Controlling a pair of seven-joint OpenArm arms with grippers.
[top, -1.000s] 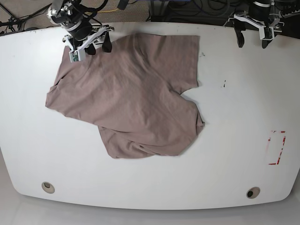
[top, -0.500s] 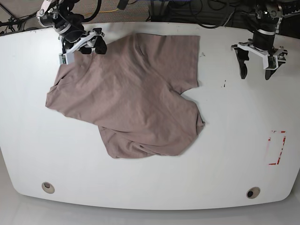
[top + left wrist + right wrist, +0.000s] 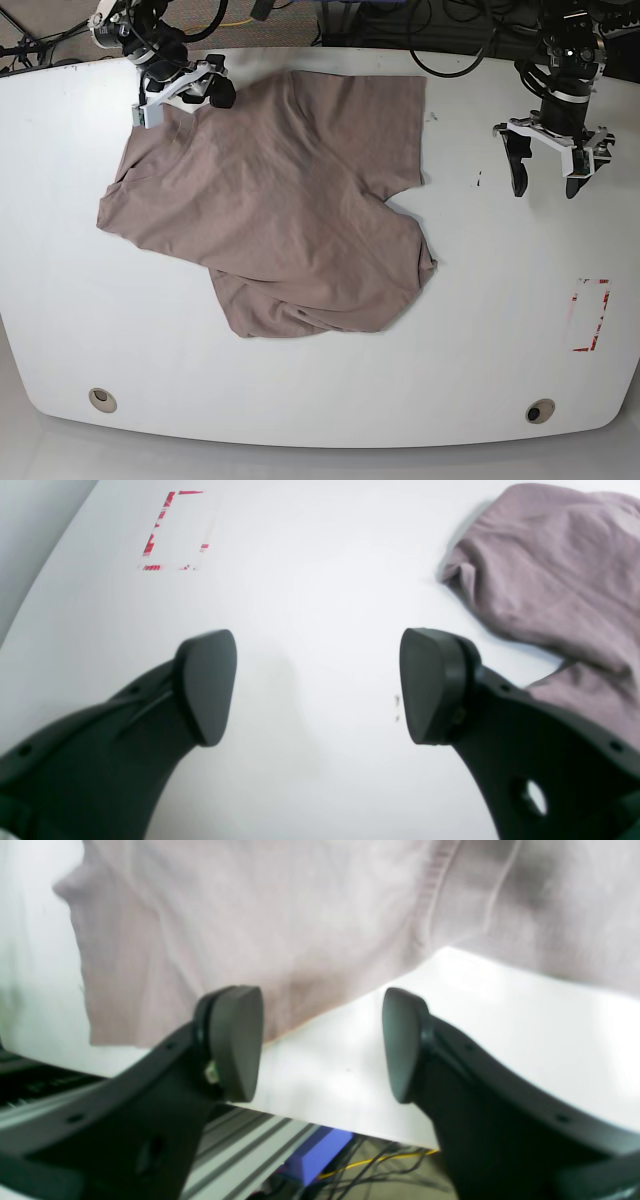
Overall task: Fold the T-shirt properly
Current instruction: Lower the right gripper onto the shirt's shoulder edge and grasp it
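The T-shirt [image 3: 280, 200] is spread crumpled over the white table [image 3: 500, 360], filling the middle and the ten o'clock part of it; the bottom portion is doubled over toward five o'clock and one sleeve is seen pointing to three o'clock. No tidy fold is yet made, so the task is judged to be near its start.

The right gripper [image 3: 185, 90] is held at the shirt's eleven o'clock edge, tilted toward the cloth, jaws apart and empty; in its wrist view the fabric edge [image 3: 300, 1005] is seen just beyond the fingertips [image 3: 237, 1040]. The left gripper [image 3: 546, 160] is poised over bare table at two o'clock, well apart from the shirt, fingers pointing down, jaws spread wide with nothing between them.

A risk is judged here: with thin, soft cloth, both layers could be pinched or the edge missed, so the shirt would be dragged and bunched. With the left gripper so far off, a one-sided pull could skew the garment
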